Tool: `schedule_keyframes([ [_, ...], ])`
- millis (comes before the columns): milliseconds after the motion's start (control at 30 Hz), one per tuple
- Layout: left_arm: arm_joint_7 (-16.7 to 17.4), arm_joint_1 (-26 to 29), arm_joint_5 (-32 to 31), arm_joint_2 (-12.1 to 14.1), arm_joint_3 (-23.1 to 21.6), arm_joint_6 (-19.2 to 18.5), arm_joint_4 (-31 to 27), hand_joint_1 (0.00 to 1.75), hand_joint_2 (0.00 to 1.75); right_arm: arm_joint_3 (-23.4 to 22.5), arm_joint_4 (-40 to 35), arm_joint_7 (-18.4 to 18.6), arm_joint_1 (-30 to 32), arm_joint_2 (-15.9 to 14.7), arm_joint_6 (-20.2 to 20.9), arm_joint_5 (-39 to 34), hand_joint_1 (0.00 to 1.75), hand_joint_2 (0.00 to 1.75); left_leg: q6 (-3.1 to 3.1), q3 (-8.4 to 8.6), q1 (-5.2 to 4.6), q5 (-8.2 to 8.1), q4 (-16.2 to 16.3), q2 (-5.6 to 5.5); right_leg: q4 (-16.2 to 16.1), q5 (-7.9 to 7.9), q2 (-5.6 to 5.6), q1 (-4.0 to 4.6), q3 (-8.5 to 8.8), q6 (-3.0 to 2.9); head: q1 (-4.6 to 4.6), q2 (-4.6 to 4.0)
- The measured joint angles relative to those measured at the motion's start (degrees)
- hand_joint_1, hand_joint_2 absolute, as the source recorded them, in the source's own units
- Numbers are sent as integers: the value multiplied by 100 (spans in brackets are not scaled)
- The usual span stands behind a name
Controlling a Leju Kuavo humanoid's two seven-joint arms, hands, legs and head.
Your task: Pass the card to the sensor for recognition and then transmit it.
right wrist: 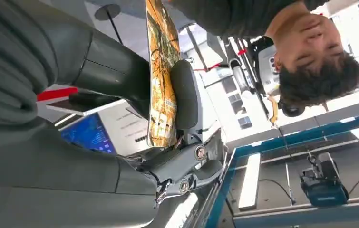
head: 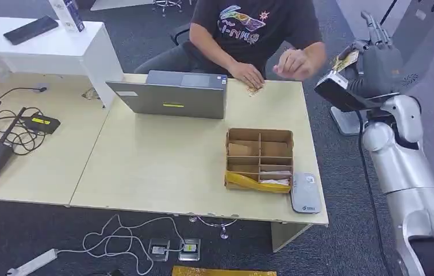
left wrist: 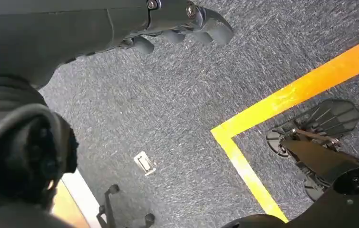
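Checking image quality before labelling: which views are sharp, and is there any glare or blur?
Head view: evenly lit, the card small in the right hand. Right wrist view: card sharp, windows behind blown out. Left wrist view: carpet sharp, left hand dark and underexposed.

- card (right wrist: 160, 76): orange-yellow with dark branching print
- right hand (head: 380, 60): grey
- table (head: 162, 167): pale wood
- laptop (head: 171, 95): grey
- divided box (head: 258, 156): brown cardboard
- sensor (head: 306, 194): light grey
- person's shirt (head: 254, 23): black with a multicoloured print
- floor tape (left wrist: 286, 97): orange-yellow on grey carpet (left wrist: 168, 95)
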Motion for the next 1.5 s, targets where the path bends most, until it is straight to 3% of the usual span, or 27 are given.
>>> schedule_keyframes([
  [200, 0, 4, 2, 15, 0, 0, 0, 0, 0, 24, -9, 142, 36, -20, 251, -253, 175, 175, 0, 6, 0, 0, 1, 1, -1, 0, 2, 1, -2, 0, 0, 0],
  [333, 0, 21, 20, 37, 0, 0, 0, 0, 0, 11, -164, 238, 325, -186, 639, -560, 175, 175, 0, 7, 0, 0, 1, 2, -3, 0, 2, 1, -1, 0, 0, 0],
  [567, 0, 26, 39, 66, 2, 0, 0, 0, 0, -2, -446, 275, 706, -437, 912, -651, 175, 175, -2, 8, 2, -3, 1, 12, -5, 0, 13, 3, -4, 0, 2, 0],
  [967, 0, 46, 55, 92, 2, 0, 0, 0, 0, -249, -1084, 324, 2074, -887, 1591, -704, 175, 175, -2, 4, 3, -4, 0, 11, -6, -1, 13, 4, -5, -1, 0, 0],
  [1200, 0, 46, 66, 92, 4, 0, 0, 0, 0, -230, -1329, 337, 2709, -903, 1803, -498, 175, 175, -3, 4, 6, -4, 0, 11, -5, -1, 10, 6, -3, -2, 2, 0],
  [1500, 0, 46, 66, 92, 4, 0, 0, 0, 0, -225, -1484, 345, 2954, -901, 1867, -485, 175, 175, -3, 4, 6, -4, 0, 11, -5, -1, 11, 6, -3, -2, 2, 0],
])
